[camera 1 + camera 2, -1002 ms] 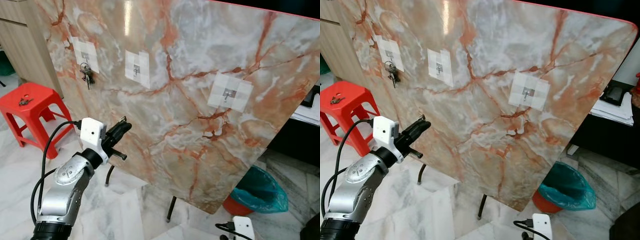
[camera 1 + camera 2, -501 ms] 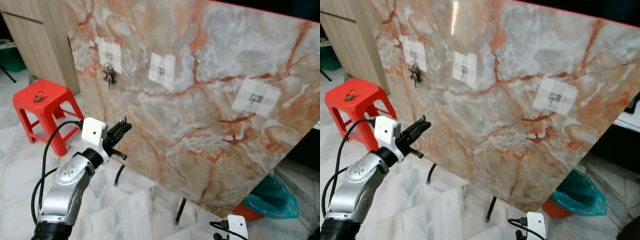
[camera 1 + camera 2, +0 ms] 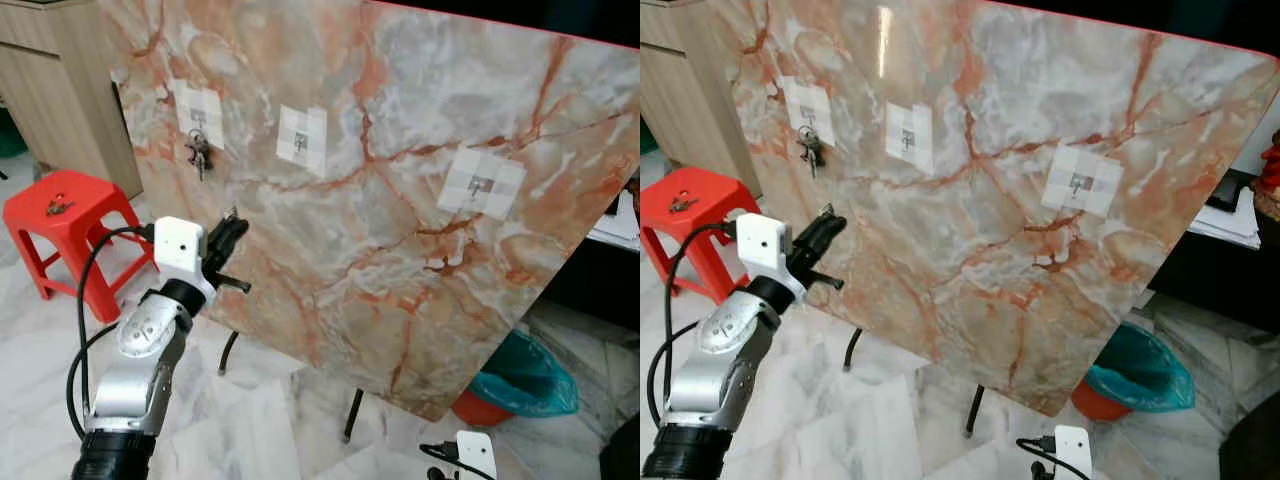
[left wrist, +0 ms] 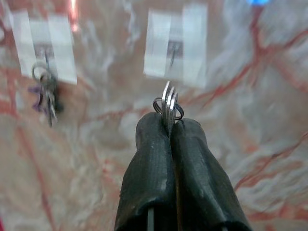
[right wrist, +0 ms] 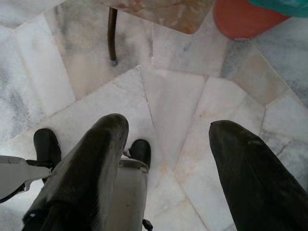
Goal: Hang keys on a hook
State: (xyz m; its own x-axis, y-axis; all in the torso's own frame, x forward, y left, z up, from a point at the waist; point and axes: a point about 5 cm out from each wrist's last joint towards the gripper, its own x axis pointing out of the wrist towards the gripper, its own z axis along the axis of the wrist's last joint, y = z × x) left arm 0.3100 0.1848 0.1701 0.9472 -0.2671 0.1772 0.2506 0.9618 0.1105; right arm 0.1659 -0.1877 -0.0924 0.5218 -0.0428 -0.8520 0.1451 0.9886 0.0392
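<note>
Now the left hand [image 4: 168, 126] is raised toward the tilted marble panel [image 3: 400, 200], fingers pinched tight on a bunch of keys [image 4: 167, 107] poking out at the tips. One set of keys already hangs on the leftmost hook [image 3: 197, 135]; the middle hook [image 4: 173, 48] sits bare just ahead, so the hanging itself is not yet done. The right hand [image 5: 163, 159] hangs low, wide open, holding nothing. No readable writing anywhere.

Left tool [image 4: 169, 126] clamped, right tool [image 5: 166, 144] spread

Orange-veined marble board [image 3: 400, 250] (red stool [image 3: 55, 215])
</note>
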